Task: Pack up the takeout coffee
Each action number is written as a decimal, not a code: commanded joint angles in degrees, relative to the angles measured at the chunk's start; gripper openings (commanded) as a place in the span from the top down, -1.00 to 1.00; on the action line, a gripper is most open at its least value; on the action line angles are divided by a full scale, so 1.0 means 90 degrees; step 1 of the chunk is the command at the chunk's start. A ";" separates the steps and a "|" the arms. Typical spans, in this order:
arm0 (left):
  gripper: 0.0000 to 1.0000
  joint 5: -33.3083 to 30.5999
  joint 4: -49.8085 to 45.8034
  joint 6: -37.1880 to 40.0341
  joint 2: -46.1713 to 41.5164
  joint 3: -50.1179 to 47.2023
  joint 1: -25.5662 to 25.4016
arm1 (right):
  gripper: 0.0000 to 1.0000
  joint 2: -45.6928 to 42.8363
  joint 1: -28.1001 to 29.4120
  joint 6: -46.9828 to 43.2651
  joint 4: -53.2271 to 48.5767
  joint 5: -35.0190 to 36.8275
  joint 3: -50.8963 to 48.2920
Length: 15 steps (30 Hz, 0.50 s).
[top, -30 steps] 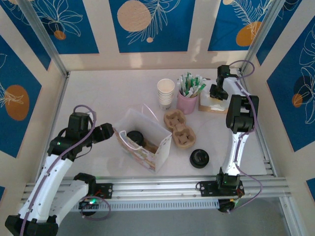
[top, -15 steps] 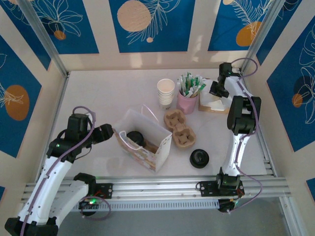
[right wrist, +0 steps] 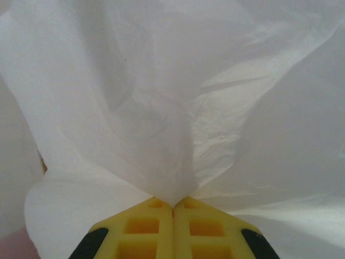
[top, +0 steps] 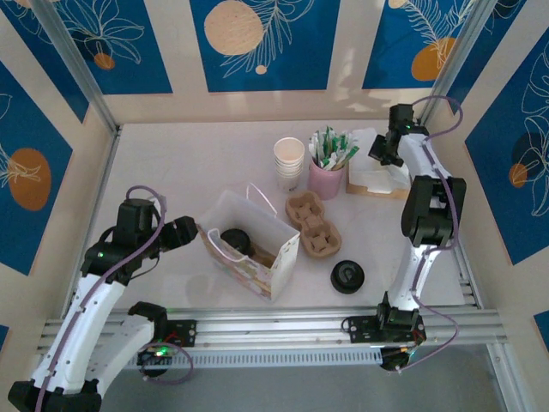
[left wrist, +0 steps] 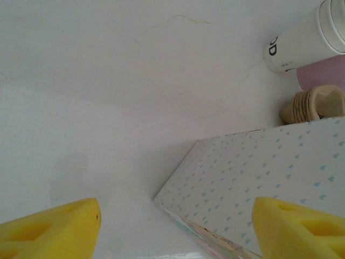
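White desk (top: 171,172), boxed in by cream walls (top: 257,43) with blue leaf-print panels.

Centre: a bag (top: 276,257) printed with small hearts, upright, mouth open. The coffee (top: 233,240) sits inside it toward the left end; its black lid shows from above, and the cup body is hidden by the bag wall.

Just right of the bag: a brown carrier (top: 313,225), touching or nearly touching the bag's far corner; cannot tell which. Its holes hold nothing.

Behind the carrier: a cup stack (top: 289,161), lidless, and beside it a pink cup (top: 326,178) holding green-and-white packets.

Near edge, right of the bag: a loose black lid (top: 347,276), flat on the desk.

Far right: a tray (top: 369,190) carrying white napkins (top: 369,167).

Left tool (left wrist: 176,218): raised, just beside the bag's left end, jaws spread wide, nothing between them. Yellow fingers (left wrist: 48,229) frame the bag's side wall.

Right tool (right wrist: 173,208): over the tray, jaws pressed together, pinching a napkin that bunches up into folds above the fingertips.
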 commanded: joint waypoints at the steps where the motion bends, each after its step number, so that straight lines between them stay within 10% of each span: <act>1: -0.49 -0.0063 -0.0229 0.0058 -0.0103 0.0032 -0.0034 | 1.00 -0.0877 -0.0146 0.0338 0.0383 -0.0268 -0.0304; 15: -0.50 0.0122 -0.0035 -0.0131 -0.0162 0.0032 -0.0028 | 1.00 -0.3914 0.0932 0.0415 0.0741 -0.1232 -0.0841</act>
